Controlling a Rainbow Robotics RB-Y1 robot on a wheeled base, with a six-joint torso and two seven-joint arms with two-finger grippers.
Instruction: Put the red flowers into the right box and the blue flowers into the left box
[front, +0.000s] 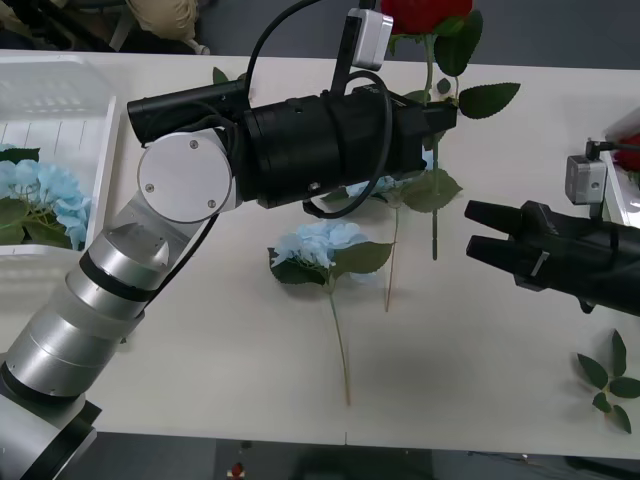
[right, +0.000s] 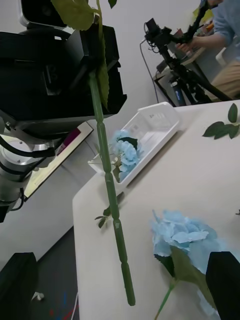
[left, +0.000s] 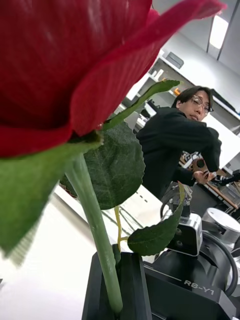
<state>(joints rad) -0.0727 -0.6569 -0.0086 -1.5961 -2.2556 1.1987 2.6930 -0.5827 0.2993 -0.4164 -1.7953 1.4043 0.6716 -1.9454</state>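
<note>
Velvety red rose (left: 65, 65), ribbed green stem pinched in the closed left gripper (left: 116, 280); right gripper (front: 478, 232) is held apart, empty, beside a fluffy blue hydrangea (front: 320, 243).

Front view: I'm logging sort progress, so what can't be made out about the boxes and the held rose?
1. right box: cut off by the front view's right edge; contents unreadable.
2. left box: cut by the left edge, and the left arm covers its near corner; blue flowers uncountable.
3. red flower: bloom cut by the top edge; the left tool grips it by the stem, in view there.
</note>
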